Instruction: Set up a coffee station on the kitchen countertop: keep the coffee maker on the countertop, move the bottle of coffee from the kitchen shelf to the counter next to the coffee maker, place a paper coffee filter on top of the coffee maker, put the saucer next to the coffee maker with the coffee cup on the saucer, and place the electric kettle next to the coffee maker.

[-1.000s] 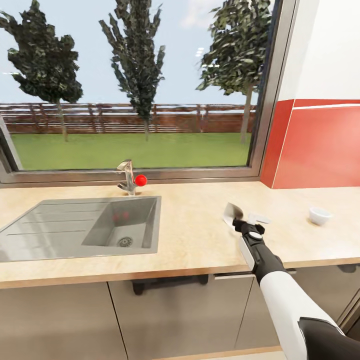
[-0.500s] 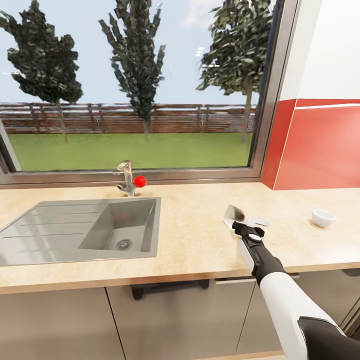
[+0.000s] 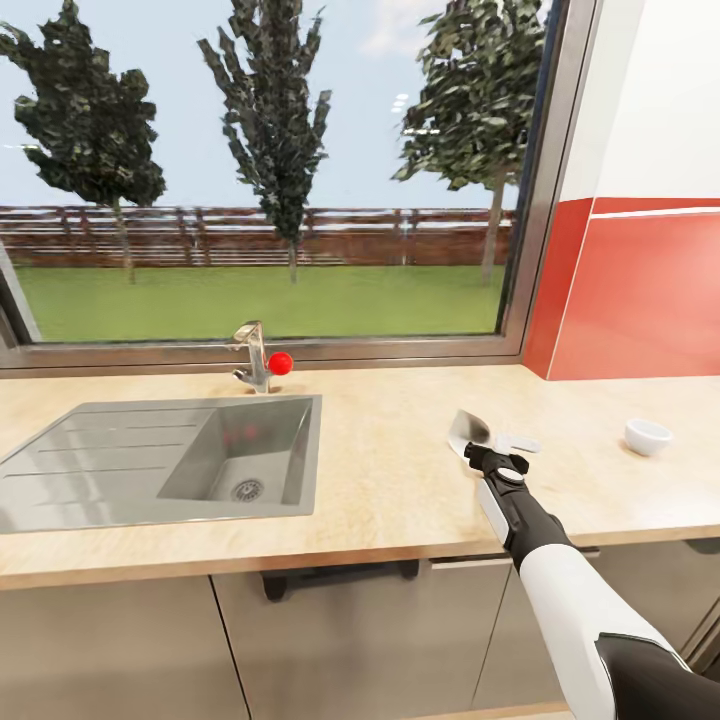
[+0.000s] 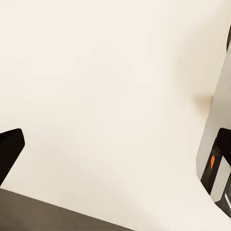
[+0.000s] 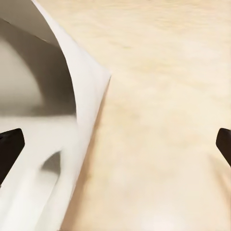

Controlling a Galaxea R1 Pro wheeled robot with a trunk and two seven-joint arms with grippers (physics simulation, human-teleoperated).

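A white paper coffee filter [image 3: 466,429] stands tilted over the wooden countertop [image 3: 390,470], right at the tip of my right gripper [image 3: 492,447]. In the right wrist view the filter [image 5: 53,125] curves wide beside one finger. The two dark fingertips [image 5: 9,149] sit far apart at the picture's edges, so this gripper is open. A small white coffee cup [image 3: 646,436] rests on the counter further right, apart from the gripper. My left gripper [image 4: 115,149] hangs before a plain cream surface, its fingertips [image 4: 9,150] spread wide.
A steel sink [image 3: 160,465] with a faucet [image 3: 255,358] and a red knob is set into the counter at the left. A window spans the back, and a red wall panel [image 3: 640,290] rises at the right. Cabinet fronts run below the counter edge.
The whole head view shifted slightly a second ago, a camera move. Over the last half second the arm, filter and cup have stayed put.
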